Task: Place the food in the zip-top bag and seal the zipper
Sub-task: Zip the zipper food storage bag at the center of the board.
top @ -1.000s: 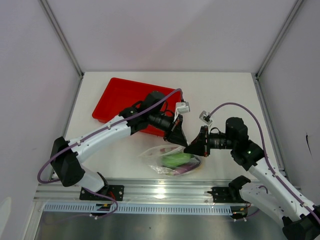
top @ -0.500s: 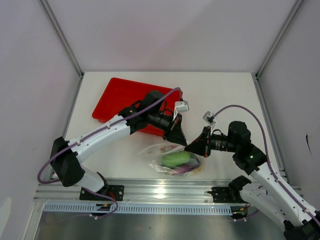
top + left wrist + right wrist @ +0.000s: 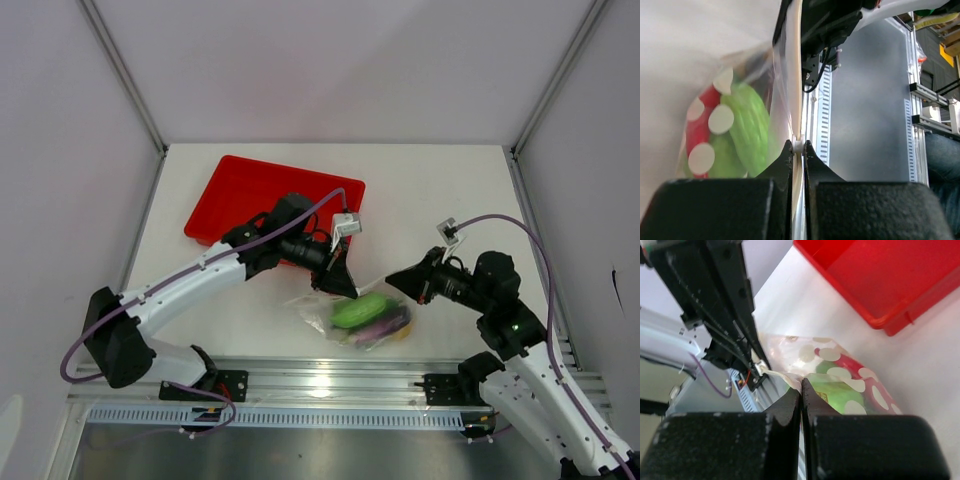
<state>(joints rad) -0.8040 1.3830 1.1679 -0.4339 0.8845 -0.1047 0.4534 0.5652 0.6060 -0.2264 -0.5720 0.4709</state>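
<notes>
The zip-top bag (image 3: 362,318) is held up over the table near the front edge, its top edge stretched between both grippers. Inside it shows the food: a green vegetable (image 3: 355,309), purple and yellow pieces beneath, and in the wrist views a red piece with white dots (image 3: 699,131) beside green ones (image 3: 749,126). My left gripper (image 3: 347,288) is shut on the zipper (image 3: 795,75) at the bag's left end, fingertips (image 3: 786,150) pinching the strip. At the right end, my right gripper (image 3: 391,277) is shut on the same strip (image 3: 776,374), the food (image 3: 842,390) just beyond.
A red tray (image 3: 245,190) stands behind the left arm at the back left, seen also in the right wrist view as the tray (image 3: 880,285). The metal rail (image 3: 320,380) with the arm bases runs just in front of the bag.
The right gripper has closed on the bag's edge and drawn away to the right. The left gripper shifted left. The bag's top edge is now stretched between them.
</notes>
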